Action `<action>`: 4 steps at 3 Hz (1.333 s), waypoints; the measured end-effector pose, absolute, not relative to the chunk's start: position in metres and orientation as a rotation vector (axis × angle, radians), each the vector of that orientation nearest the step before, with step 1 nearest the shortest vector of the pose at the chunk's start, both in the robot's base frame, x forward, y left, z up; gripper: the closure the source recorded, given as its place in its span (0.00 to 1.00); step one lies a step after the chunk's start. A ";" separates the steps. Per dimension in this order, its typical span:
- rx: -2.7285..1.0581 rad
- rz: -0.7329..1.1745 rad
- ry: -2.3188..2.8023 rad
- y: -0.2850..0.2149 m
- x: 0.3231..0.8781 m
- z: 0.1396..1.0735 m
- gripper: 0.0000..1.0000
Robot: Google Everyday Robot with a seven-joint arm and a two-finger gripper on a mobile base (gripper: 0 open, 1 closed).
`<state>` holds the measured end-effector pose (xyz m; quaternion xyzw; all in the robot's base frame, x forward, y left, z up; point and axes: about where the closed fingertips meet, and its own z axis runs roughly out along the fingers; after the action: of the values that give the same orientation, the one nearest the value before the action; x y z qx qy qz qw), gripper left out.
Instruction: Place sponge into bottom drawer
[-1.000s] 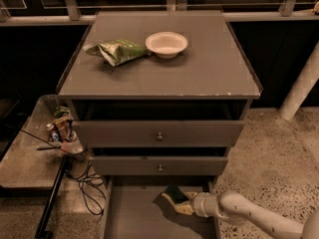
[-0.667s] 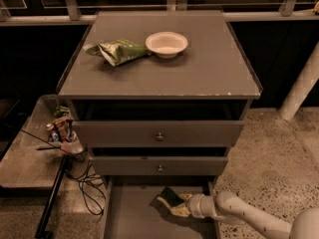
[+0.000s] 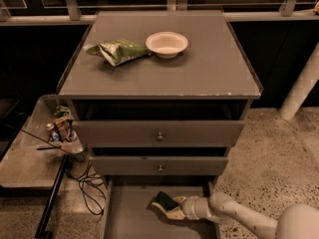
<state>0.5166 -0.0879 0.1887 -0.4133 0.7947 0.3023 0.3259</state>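
Over the bottom drawer (image 3: 128,217), at six o'clock, the hand (image 3: 171,209), reaching from four o'clock, grips the sponge (image 3: 163,200).

The gripper (image 3: 172,208) reaches in from the right, low over the bottom drawer (image 3: 129,221), clamped on the sponge (image 3: 163,201) (dark green face up, tilted). A bowl (image 3: 167,44) and snack bag (image 3: 117,52) sit on the cabinet top (image 3: 199,73).

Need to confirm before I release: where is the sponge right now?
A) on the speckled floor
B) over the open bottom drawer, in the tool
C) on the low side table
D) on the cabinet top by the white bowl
B: the sponge is held in the tool above the floor of the bottom drawer, well below the white bowl on the cabinet top.
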 end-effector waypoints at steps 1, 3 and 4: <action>-1.112 0.764 2.107 -0.083 0.516 0.175 1.00; -1.135 0.715 2.167 -0.079 0.517 0.152 1.00; -1.137 0.702 2.185 -0.079 0.517 0.147 1.00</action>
<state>0.5169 -0.0789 0.1475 -0.4255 0.8175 0.2627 0.2859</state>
